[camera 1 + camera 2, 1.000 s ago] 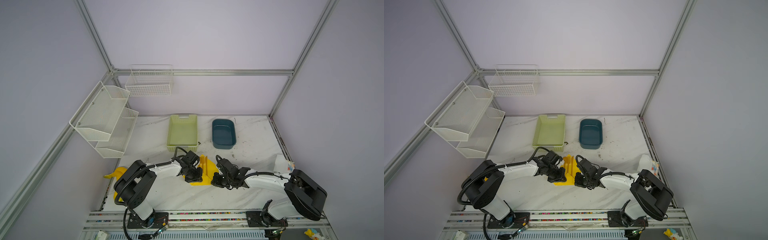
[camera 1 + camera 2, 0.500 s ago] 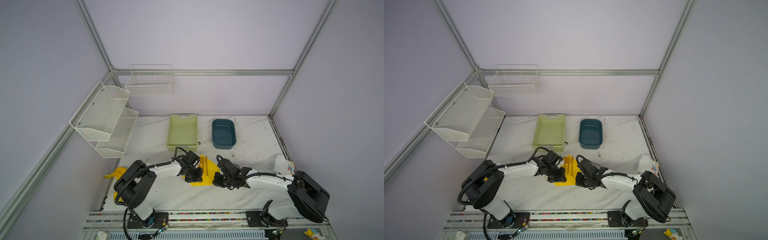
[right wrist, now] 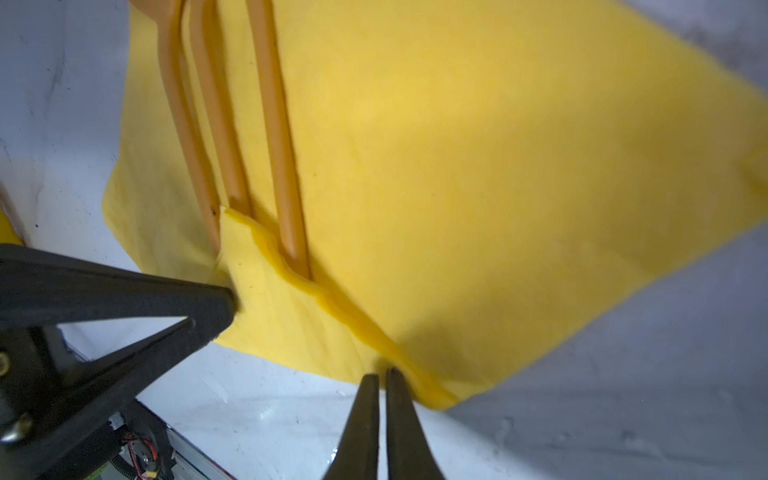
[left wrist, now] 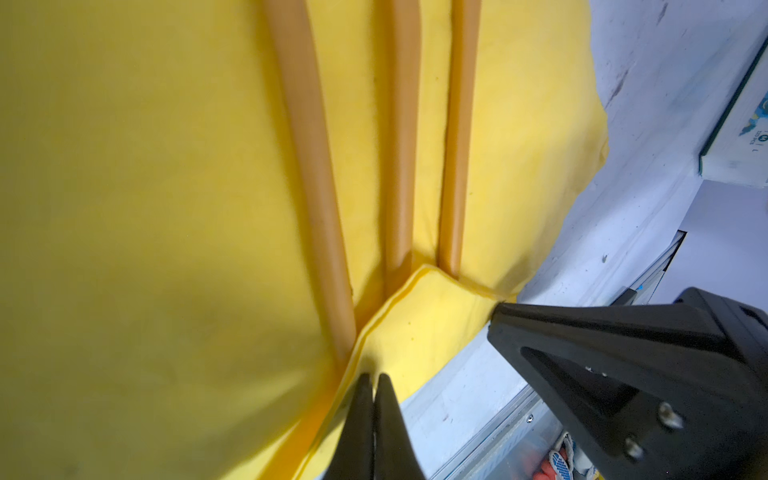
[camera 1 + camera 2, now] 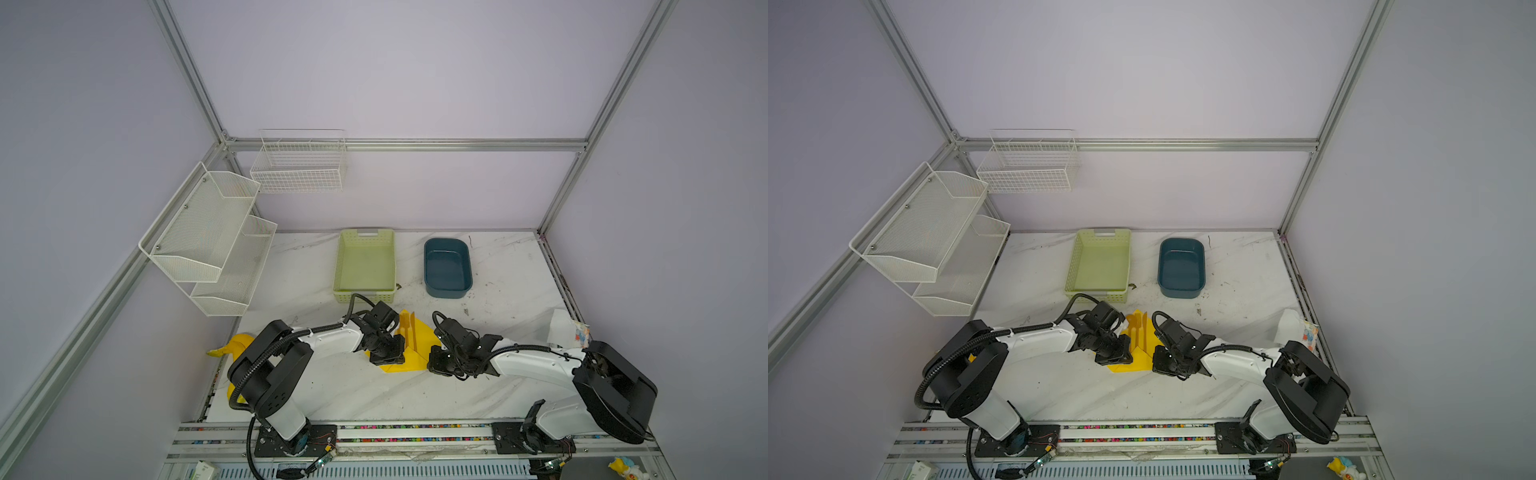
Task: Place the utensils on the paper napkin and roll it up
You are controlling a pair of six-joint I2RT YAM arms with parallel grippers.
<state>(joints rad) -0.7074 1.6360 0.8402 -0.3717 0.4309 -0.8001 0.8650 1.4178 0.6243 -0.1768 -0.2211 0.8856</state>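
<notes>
The yellow paper napkin point(image 5: 417, 348) point(image 5: 1139, 362) lies on the marble table near the front, between my two arms. The utensils point(image 5: 408, 328) point(image 5: 1139, 329) lie side by side along its middle. In the wrist views the napkin's near corner point(image 4: 432, 316) point(image 3: 270, 307) is folded up over their handle ends point(image 4: 316, 166) point(image 3: 274, 145). My left gripper point(image 5: 390, 360) point(image 4: 372, 377) is shut, tips on the flap beside its edge. At the fold's other end my right gripper point(image 5: 434, 365) point(image 3: 379, 373) is shut, tips against the fold. Whether either pinches paper does not show.
A green basket point(image 5: 338, 266) and a dark blue bin point(image 5: 428, 266) stand behind the napkin. A yellow banana toy point(image 5: 237, 345) lies at the table's left edge. A white packet point(image 5: 565, 328) sits at the right edge. White mesh shelves point(image 5: 208, 232) hang on the left wall.
The right arm has shifted slightly to the right. The left arm and the utensils have stayed where they were.
</notes>
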